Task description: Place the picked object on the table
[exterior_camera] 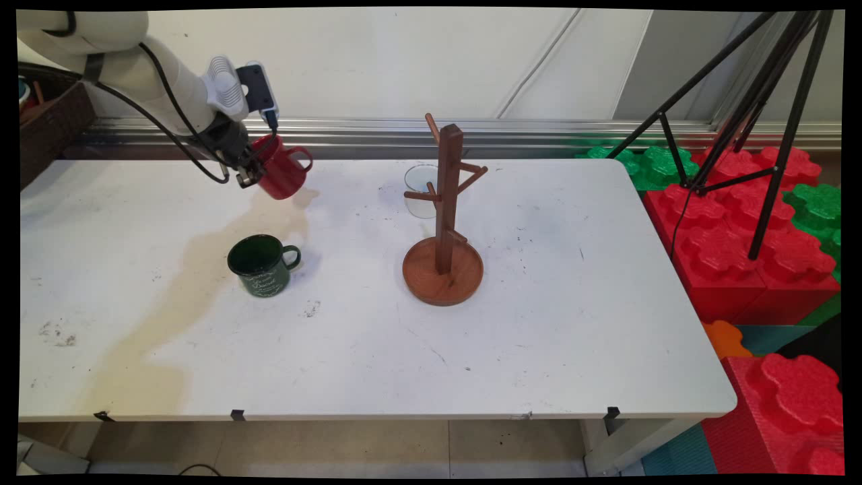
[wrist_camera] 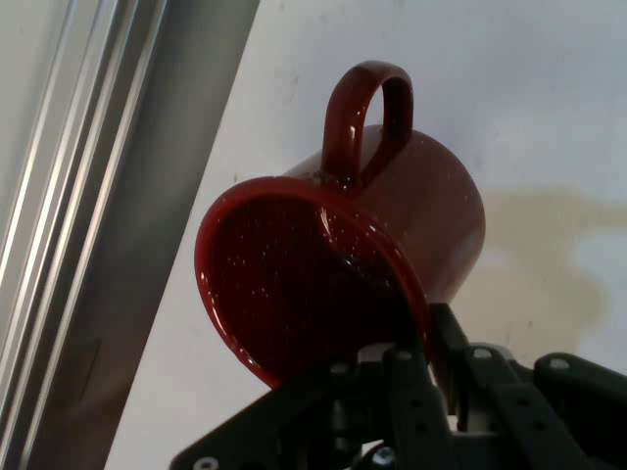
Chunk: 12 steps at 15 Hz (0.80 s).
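At the frame's upper left, the gripper pinches the rim of a tilted red mug, lifted off the table; the wooden mug tree stands well to its right.

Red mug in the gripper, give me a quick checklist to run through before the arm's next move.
1. Grip: gripper closed on the red mug's rim, one finger inside, one outside: ok.
2. Mug clear of the table: lifted and tilted, shadow beneath: ok.
3. Mug handle free of the fingers: ok.
4. Green mug upright, apart from the held mug: ok.
5. Wooden mug tree upright, pegs bare: ok.
6. Clear glass behind the tree, partly hidden; whether it touches: cannot tell.
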Motion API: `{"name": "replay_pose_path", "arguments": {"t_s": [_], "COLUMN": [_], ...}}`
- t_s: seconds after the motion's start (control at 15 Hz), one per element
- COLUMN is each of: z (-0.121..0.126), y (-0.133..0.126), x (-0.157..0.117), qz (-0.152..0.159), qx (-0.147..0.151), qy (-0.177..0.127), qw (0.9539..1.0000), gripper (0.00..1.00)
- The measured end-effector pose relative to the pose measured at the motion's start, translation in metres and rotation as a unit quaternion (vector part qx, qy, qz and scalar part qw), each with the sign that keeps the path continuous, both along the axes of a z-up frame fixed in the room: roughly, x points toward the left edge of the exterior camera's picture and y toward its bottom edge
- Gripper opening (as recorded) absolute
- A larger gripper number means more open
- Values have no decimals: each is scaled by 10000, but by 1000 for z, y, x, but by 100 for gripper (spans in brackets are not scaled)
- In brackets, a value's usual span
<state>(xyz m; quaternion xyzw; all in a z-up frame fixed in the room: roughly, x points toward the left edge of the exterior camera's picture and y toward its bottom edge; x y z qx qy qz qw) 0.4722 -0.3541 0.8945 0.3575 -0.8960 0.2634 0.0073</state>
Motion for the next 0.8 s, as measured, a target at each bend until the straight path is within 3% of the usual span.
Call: {"name": "replay_pose_path", "arguments": {"t_s": [0.8], "z": [-26], "y": [17], "x": [18], "qz": [415], "qx": [411], "qy": [-282], "qw": [9979], "gripper": [0]}}
